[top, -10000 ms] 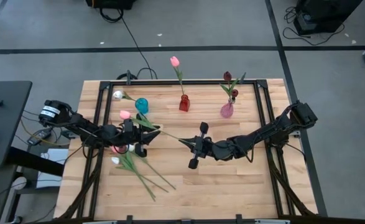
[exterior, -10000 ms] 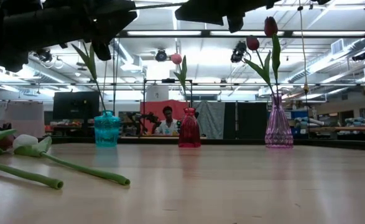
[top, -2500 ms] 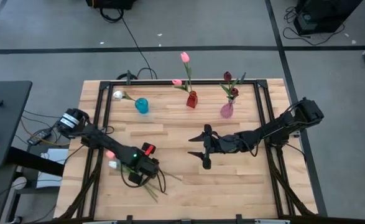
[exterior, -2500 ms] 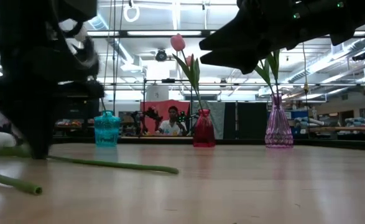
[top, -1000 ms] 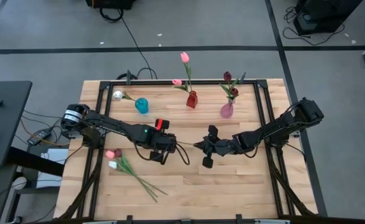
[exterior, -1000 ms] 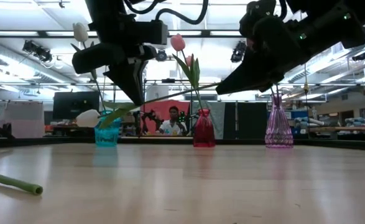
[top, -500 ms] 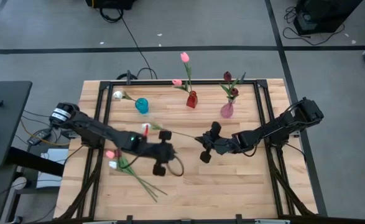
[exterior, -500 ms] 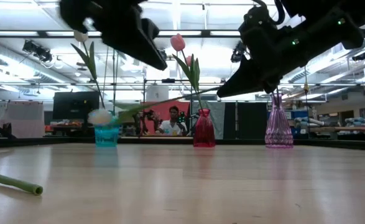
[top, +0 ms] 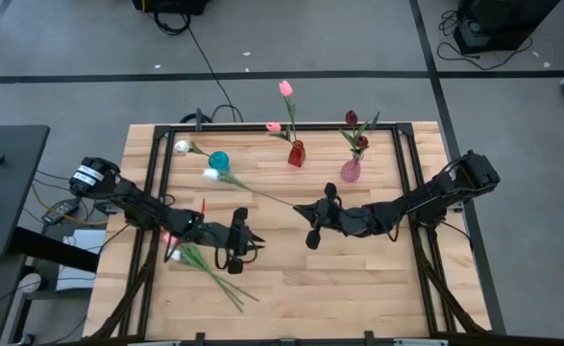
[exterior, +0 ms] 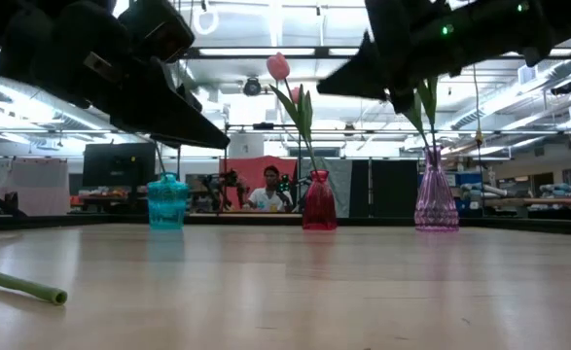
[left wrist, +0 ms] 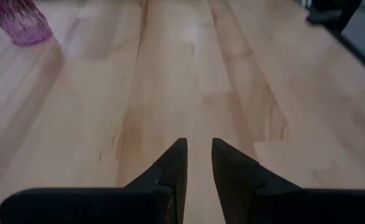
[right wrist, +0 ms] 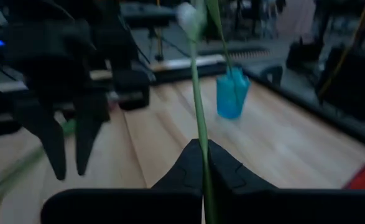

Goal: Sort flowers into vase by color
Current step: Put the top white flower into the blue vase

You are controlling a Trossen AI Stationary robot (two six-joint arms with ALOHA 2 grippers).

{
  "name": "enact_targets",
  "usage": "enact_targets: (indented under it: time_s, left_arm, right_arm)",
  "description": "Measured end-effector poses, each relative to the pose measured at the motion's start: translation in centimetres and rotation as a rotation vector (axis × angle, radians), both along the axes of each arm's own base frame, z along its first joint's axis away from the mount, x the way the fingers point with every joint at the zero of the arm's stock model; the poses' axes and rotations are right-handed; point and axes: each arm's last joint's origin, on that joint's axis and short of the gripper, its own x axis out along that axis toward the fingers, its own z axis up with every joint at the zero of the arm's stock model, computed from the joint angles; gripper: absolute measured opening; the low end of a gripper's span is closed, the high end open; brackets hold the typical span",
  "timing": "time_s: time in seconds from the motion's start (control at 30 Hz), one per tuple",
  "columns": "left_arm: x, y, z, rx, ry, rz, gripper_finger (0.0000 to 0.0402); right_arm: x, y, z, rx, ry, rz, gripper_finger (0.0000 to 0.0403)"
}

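Tulip (right wrist: 188, 18) stem pinched in right hand (right wrist: 202, 163); low view hides it.

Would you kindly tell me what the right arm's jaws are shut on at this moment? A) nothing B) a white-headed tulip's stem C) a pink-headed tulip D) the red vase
B: the right gripper pinches the green stem of the white-headed tulip, its head near the teal vase.

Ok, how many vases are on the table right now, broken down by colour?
Teal vase: 1
Red vase: 1
Pink vase: 1
Total: 3
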Motion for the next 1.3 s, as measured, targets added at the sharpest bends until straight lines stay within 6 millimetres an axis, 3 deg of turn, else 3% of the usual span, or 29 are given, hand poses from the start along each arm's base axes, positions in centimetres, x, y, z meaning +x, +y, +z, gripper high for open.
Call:
enact_targets:
  time_s: [0.47, 0.77, 0.97, 1.3]
  left_arm:
    - [-0.5, 0.8, 0.3, -0.006, -0.191, 0.066, 0.008]
    - [0.3, 2.5, 3.0, -0.038, -0.463, 0.156, 0.008]
    - [0.6, 4.1, 3.9, -0.054, -0.547, 0.205, 0.008]
    - [1.4, 4.1, 6.3, 0.021, -0.698, 0.093, 0.008]
  right_arm:
    - [-0.1, 1.3, 2.9, -0.205, -0.195, 0.047, 0.0009]
    - [-0.4, 2.0, 3.9, -0.206, -0.287, 0.059, 0.0009]
    - [-0.7, 2.6, 4.7, -0.244, -0.366, 0.132, 0.0009]
    - [-0.6, 2.8, 4.5, -0.253, -0.356, 0.195, 0.0009]
